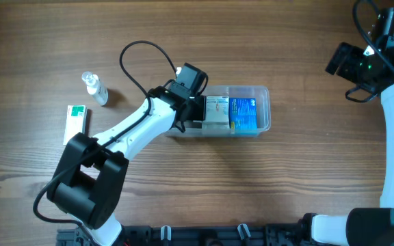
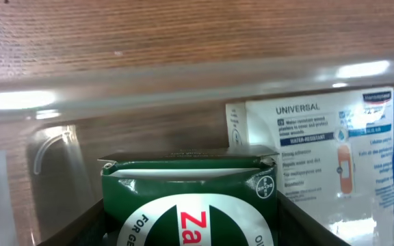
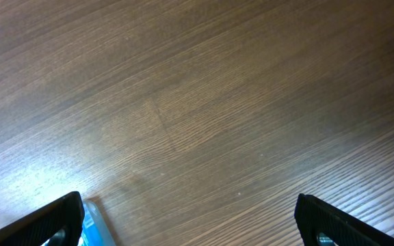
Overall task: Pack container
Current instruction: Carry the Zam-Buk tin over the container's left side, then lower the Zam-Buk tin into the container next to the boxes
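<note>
Left gripper is clamping a green box, with fingers pressing on both its sides and the box standing upright between them. It is hanging at the left end of the container, and the clear wall is showing right ahead in the wrist view, so the box is probably going into the free slot there. The move left looks like straight down, then let go.

The container is lying mid-table, its long axis running left-right in the overhead view. A white plasters box is sitting just beside the green box, and a blue box is filling the space beyond it toward the right end. Room is looking tight, and the green box may be catching on the plasters box.

Right gripper is gaping wide over bare wood, holding nothing, well apart at the far right. The left arm is nearer.

On the wooden table, a spray bottle and a green-and-white box are lying left of the container, well apart from it.
</note>
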### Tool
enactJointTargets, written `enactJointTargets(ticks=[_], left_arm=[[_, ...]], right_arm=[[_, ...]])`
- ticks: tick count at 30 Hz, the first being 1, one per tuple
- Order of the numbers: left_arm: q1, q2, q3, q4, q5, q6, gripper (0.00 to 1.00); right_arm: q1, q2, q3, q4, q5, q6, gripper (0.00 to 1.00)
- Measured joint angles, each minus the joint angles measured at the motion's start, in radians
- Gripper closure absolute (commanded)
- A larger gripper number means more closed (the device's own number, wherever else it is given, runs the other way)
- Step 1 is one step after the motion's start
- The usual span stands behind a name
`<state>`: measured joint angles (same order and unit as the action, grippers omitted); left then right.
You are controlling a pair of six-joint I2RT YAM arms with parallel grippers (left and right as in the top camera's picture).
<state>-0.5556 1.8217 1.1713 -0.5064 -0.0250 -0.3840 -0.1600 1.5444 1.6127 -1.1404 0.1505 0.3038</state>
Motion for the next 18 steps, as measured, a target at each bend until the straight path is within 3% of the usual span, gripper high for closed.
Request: enactJointTargets(ticks=[6,12,18], left_arm=[[0.000,0.000,0.000,-0.017,-0.019,0.000,0.39],[-0.001,0.000,0.000,-0.032,-0.031,-0.004,0.22],[-0.001,0.000,0.000,-0.032,-0.029,-0.008,0.24]], right_arm=[[0.000,0.000,0.000,0.000,0.000,0.000,0.00],[0.000,0.000,0.000,0.000,0.000,0.000,0.00],[0.000,0.000,0.000,0.000,0.000,0.000,0.00]])
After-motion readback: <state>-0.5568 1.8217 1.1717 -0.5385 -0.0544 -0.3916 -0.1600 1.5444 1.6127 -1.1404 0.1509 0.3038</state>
